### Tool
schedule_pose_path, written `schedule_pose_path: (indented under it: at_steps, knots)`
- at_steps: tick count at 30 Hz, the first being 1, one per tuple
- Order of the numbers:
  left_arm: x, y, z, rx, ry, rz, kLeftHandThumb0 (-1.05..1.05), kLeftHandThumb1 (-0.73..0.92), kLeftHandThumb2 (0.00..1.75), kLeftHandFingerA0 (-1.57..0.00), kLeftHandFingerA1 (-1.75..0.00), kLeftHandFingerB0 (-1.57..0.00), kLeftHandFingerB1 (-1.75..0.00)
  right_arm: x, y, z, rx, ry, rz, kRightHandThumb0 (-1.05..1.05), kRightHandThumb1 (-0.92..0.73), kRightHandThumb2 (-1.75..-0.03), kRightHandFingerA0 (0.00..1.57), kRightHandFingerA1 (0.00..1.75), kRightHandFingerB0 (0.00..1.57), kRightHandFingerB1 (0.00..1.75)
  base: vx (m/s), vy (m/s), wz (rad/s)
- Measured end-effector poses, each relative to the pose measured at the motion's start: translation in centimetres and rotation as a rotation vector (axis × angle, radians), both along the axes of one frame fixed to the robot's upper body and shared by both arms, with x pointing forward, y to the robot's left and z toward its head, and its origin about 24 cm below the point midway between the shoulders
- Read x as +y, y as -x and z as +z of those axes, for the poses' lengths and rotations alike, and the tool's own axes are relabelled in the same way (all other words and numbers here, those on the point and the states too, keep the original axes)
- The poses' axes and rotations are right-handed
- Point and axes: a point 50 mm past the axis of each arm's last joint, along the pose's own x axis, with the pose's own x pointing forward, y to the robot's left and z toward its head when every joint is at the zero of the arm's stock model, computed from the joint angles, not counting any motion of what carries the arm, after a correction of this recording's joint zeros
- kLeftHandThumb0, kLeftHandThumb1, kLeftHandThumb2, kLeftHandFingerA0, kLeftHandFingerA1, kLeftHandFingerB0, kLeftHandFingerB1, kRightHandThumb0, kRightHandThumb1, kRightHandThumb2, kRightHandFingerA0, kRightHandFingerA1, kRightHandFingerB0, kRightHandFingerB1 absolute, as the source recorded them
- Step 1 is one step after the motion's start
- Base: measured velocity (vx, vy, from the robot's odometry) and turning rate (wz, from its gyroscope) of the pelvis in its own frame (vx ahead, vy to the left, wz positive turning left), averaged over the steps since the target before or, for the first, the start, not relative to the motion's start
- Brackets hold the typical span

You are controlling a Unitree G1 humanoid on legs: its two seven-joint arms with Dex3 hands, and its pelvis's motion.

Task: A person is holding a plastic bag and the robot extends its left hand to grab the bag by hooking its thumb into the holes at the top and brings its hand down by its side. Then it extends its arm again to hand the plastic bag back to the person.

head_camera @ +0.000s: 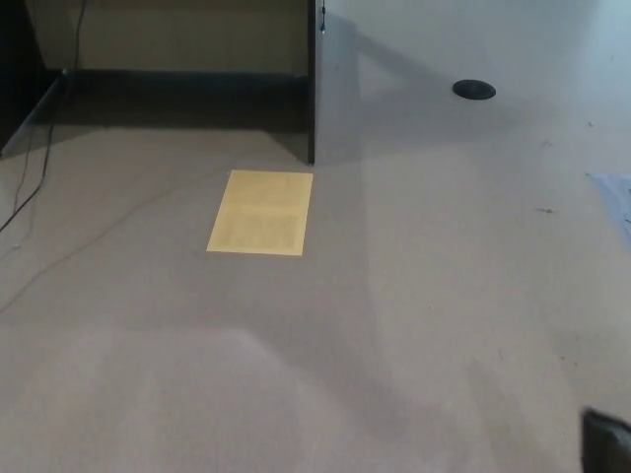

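Neither the plastic bag nor a person shows in the head view. My left hand is out of the picture. A small black thing pokes in at the bottom right corner, too little of it to tell what it is. The view looks down on a grey floor.
A yellow sheet (261,212) lies flat on the floor left of centre. A thin cable (39,172) runs along the left side. A grey panel edge (314,89) stands behind the sheet, a black round disc (474,90) lies far right, and a pale blue scrap (616,197) sits at the right edge.
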Motion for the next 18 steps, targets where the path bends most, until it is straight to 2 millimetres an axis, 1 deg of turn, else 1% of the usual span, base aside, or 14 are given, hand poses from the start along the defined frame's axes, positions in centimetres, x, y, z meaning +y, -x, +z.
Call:
schedule_pose_path:
  at_steps: [7, 11, 12, 15, 16, 17, 18]
  knots:
    - [-0.04, 0.27, -0.01, -0.006, 0.005, -0.007, -0.32, 0.57, 0.57, -0.53, -0.42, -0.42, -0.35, -0.1, 0.41, -0.15, 0.001, -0.001, 0.001, -0.4, -0.59, -0.8, 0.64, 0.58, 0.5, 0.51, 0.0, 0.0, 0.0]
    - [0.01, 0.54, -0.13, -0.001, 0.007, -0.005, -0.31, 0.56, 0.57, -0.55, -0.44, -0.43, -0.36, -0.18, 0.71, -0.29, 0.007, 0.001, -0.001, -0.39, -0.59, -0.79, 0.65, 0.59, 0.5, 0.51, 0.0, 0.0, 0.0]
    - [0.04, 0.61, -0.17, 0.002, 0.007, -0.003, -0.31, 0.55, 0.57, -0.56, -0.45, -0.42, -0.35, -0.2, 0.77, -0.33, 0.009, 0.001, -0.002, -0.39, -0.6, -0.79, 0.64, 0.58, 0.5, 0.51, 0.0, 0.0, 0.0]
    - [0.13, 0.69, -0.2, 0.002, 0.009, 0.003, -0.32, 0.54, 0.57, -0.54, -0.45, -0.4, -0.34, -0.24, 0.9, -0.39, 0.013, 0.0, -0.003, -0.39, -0.6, -0.8, 0.65, 0.59, 0.5, 0.52, 0.0, 0.0, 0.0]
    - [0.17, 0.68, -0.19, 0.0, 0.009, 0.006, -0.33, 0.54, 0.57, -0.49, -0.42, -0.38, -0.34, -0.26, 0.94, -0.41, 0.014, 0.0, -0.004, -0.31, -0.7, -0.6, 0.7, 0.49, 0.54, 0.41, 0.0, 0.0, 0.0]
    - [0.19, 0.68, -0.18, -0.001, 0.009, 0.007, -0.38, 0.44, 0.68, -0.44, -0.49, -0.34, -0.42, -0.27, 0.97, -0.42, 0.014, -0.001, -0.004, -0.31, -0.69, -0.6, 0.7, 0.49, 0.54, 0.41, 0.0, 0.0, 0.0]
    - [0.22, 0.68, -0.19, -0.001, 0.01, 0.009, -0.38, 0.44, 0.68, -0.44, -0.49, -0.34, -0.42, -0.29, 1.03, -0.45, 0.015, -0.002, -0.005, -0.31, -0.69, -0.6, 0.7, 0.49, 0.54, 0.41, 0.0, 0.0, 0.0]
